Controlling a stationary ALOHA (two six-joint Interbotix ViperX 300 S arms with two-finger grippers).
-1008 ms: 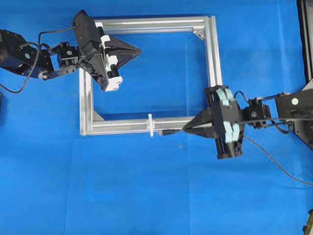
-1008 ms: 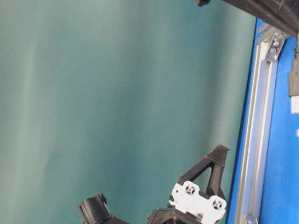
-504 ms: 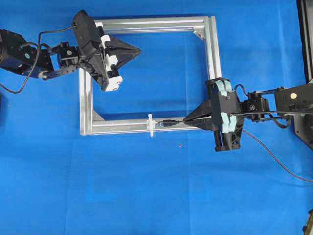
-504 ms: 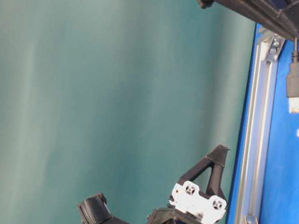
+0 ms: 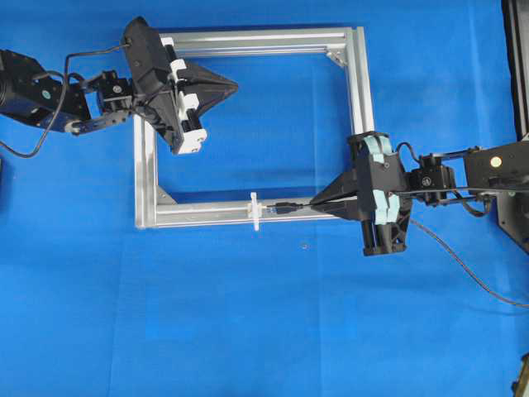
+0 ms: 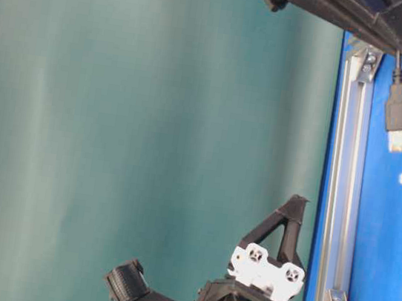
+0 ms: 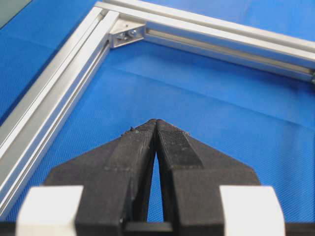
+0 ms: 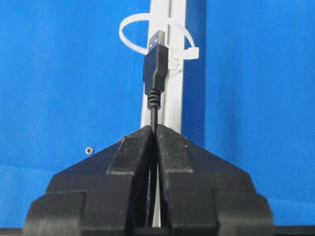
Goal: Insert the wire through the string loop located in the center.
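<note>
A silver aluminium frame point(image 5: 359, 99) lies on the blue cloth. The white string loop point(image 5: 256, 211) crosses the frame's near bar and stands up from it as a ring point(image 8: 189, 52). My right gripper point(image 5: 314, 208) is shut on the thin black wire point(image 8: 154, 110) just behind its plug point(image 8: 155, 64). The plug point(image 5: 283, 209) points along the bar at the loop, its metal tip just short of the loop. The wire's long tail point(image 5: 463, 265) trails off to the right. My left gripper point(image 7: 156, 123) is shut and holds nothing, hovering inside the frame's far left corner point(image 5: 235, 83).
A tiny metal nut point(image 5: 305, 245) lies on the cloth in front of the bar. Corner brackets point(image 7: 127, 33) sit inside the frame's corners. A dark structure point(image 5: 517, 66) runs along the right edge.
My right gripper moved a little toward the bar, bringing the plug in line with the bar and closer to the loop. It has stood still for the last half second. The left arm has not moved.
</note>
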